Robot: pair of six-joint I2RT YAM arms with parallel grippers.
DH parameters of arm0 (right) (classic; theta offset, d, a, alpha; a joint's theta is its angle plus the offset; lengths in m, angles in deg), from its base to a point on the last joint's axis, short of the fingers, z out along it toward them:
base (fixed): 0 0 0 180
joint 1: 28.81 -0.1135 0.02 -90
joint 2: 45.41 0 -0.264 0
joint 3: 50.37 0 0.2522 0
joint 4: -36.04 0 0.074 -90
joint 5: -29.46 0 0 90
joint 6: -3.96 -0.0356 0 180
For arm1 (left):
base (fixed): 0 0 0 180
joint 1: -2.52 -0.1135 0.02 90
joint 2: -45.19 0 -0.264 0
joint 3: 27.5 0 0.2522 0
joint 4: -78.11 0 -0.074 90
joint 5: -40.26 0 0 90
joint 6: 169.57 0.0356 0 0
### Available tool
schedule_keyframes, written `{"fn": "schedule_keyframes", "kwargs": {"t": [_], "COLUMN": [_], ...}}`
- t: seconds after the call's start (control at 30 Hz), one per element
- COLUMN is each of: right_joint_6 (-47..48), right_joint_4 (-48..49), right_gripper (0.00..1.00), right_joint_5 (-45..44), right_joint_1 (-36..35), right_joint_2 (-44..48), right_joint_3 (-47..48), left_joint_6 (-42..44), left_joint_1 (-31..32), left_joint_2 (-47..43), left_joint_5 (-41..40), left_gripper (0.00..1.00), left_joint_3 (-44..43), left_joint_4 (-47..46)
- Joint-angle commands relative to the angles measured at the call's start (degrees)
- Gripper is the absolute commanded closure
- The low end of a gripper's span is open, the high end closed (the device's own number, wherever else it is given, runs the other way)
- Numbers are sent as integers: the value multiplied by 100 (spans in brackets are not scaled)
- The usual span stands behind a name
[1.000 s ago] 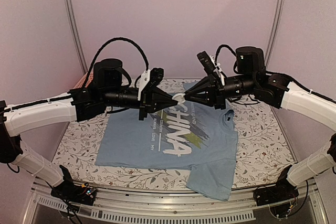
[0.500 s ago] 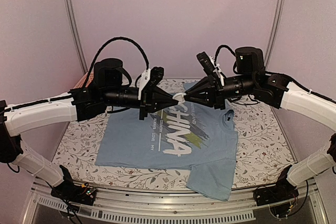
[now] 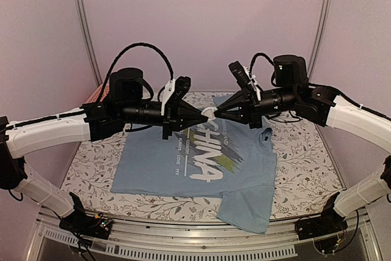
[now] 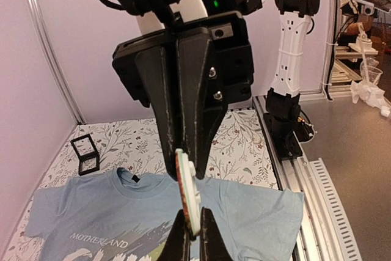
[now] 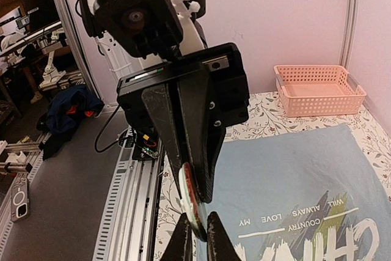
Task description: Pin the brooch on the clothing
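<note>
Top view: brooch point(image 3: 208, 113) too small to read colour or pin, and which fingertips touch it cannot be told. Left arm point(image 3: 116, 113) and right arm point(image 3: 287, 99) hide the shirt's point(image 3: 153, 163) 12 o'clock strip. Basket point(image 3: 93, 95) at 10 o'clock is mostly behind the left arm. Fine lines of the print point(image 3: 204, 160) illegible.

Left wrist: brooch edge-on, face hidden. Shirt and print cut at 6 o'clock.

Right wrist: brooch edge-on, face hidden. Shirt runs off at 3 and 6 o'clock, print cut at 6. Dark heap point(image 5: 67, 111) at 9 o'clock: cannot tell what.

Light blue T-shirt point(image 3: 146, 163), floral tablecloth point(image 3: 299, 169)
</note>
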Motion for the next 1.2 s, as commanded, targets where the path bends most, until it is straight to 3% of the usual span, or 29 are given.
{"fn": "schedule_keyframes", "kwargs": {"t": [0.0, 0.17, 0.2, 0.27, 0.33, 0.37, 0.5, 0.6, 0.83, 1.17], "right_joint_6": [7, 13, -32, -130, -308, -404, -645, -648, -1378, -1812], "right_joint_4": [-89, -89, -76, -59, 9, 54, 219, 573, 1533, 2109], "right_gripper": [100, 100, 100, 100, 100, 100, 100, 100, 100, 100], "right_joint_5": [6, -201, -404, -970, -1730, -2195, -4840, -5572, -5876, -5788], "right_joint_1": [15, 15, 15, 30, 62, 74, 85, 99, 155, 311], "right_joint_2": [-48, -32, -30, -17, 43, 88, 418, 638, 481, -208], "right_joint_3": [-74, -124, -150, -233, -379, -501, -1217, -1955, -3222, -3716], "left_joint_6": [-75, -213, -308, -519, -740, -859, -1005, -862, -409, -173], "left_joint_1": [6, -53, -88, -149, -210, -236, -270, -234, -166, -167], "left_joint_2": [41, 60, 89, 179, 323, 427, 1036, 1693, 2807, 3364], "left_joint_5": [183, 153, -9, -349, -731, -909, -1169, -1048, -1598, -2266], "left_gripper": [100, 100, 88, 54, 39, 37, 37, 39, 42, 45], "left_joint_3": [-105, -51, -40, 1, 32, 53, 18, -13, -18, 202], "left_joint_4": [-229, -335, -371, -429, -437, -433, -285, -338, -533, -43]}}
